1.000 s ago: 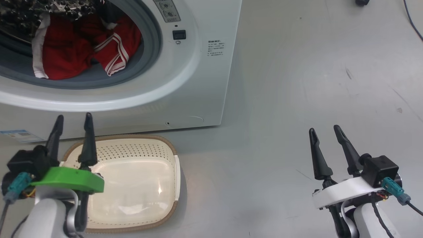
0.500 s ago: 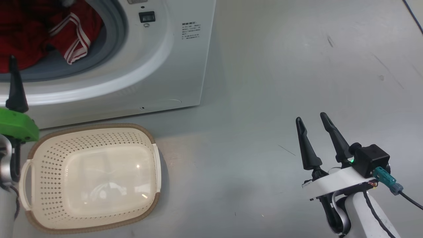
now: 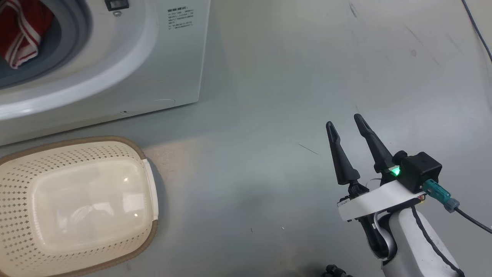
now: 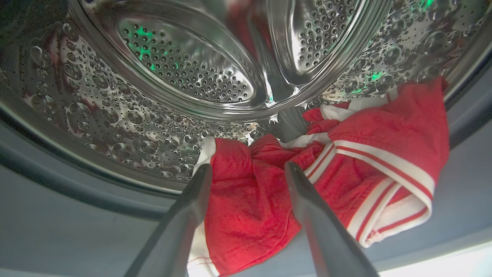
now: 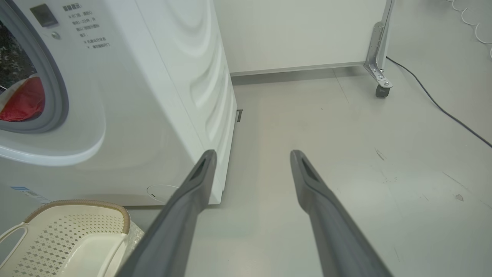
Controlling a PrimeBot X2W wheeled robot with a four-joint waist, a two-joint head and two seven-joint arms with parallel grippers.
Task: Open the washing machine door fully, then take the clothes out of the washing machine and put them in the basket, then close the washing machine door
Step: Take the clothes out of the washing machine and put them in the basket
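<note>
The white washing machine [image 3: 115, 69] fills the upper left of the head view, its porthole uncovered. The door is out of view. Red clothes [image 4: 346, 169] with white striped trim lie in the steel drum [image 4: 184, 69]. My left gripper [image 4: 248, 169] is open at the porthole, its fingers reaching over the grey rim, both tips still short of the red fabric. A corner of the clothes [image 3: 21, 30] also shows from the head. The cream basket [image 3: 77, 204] sits on the floor in front of the washer. My right gripper [image 3: 344, 123] hovers open over bare floor to the right.
Grey floor [image 3: 288, 77] stretches right of the washer. A white panel on a caster wheel [image 5: 380, 90] stands behind, and a black cable [image 5: 442, 111] runs along the floor at the far right.
The head camera has swung right, so the washer and basket slid left in its view. The left gripper left that view, reaching toward the porthole. The right gripper stayed open.
</note>
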